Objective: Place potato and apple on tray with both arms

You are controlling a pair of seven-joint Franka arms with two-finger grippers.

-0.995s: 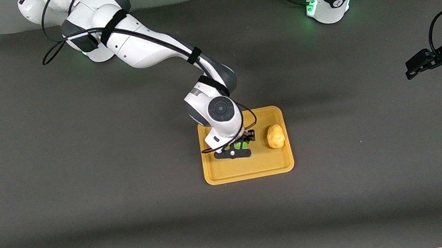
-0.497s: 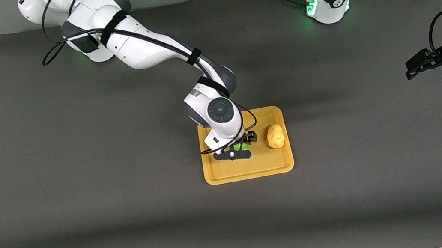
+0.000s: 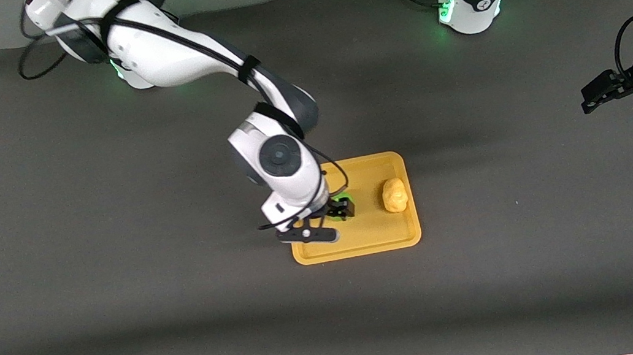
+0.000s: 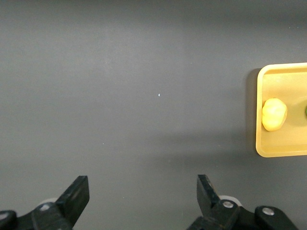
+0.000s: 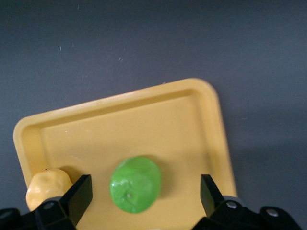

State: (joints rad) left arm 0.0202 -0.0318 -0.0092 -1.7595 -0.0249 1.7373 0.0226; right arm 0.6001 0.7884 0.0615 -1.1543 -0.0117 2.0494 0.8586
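A: Item one, tray?

B: Flat rectangular orange-yellow plastic tray (image 3: 363, 245) with rounded corners and a low rim, lying near the middle of the dark grey table (image 3: 118, 261).

A: Item two, potato?

B: Small lumpy yellow-tan oval potato (image 3: 394, 195), resting on the tray at the end toward the left arm's side, its long axis running from the robots' bases toward the front camera. Nothing touched it.

A: Item three, apple?

B: Small bright green glossy round apple (image 5: 135, 183), resting on the tray floor beside the potato, toward the right arm's end. In the front view it was mostly hidden under the right arm's hand.

A: Right gripper?

B: Black two-finger right gripper (image 5: 144, 203), jaws spread wide and gripping nothing, above the tray. The one relation that mattered: in the right wrist view the apple sat between the two fingertips but below them, clear of both, so the jaws looked free to lift straight away from it.

A: Left gripper?

B: Black left gripper (image 4: 143, 196), jaws likewise apart and empty, over bare table well apart from the tray at the left arm's end. That arm waited.

A: Judged status?

B: Both fruits appeared placed; the right arm was the nearer, and only its retreat seemed left.
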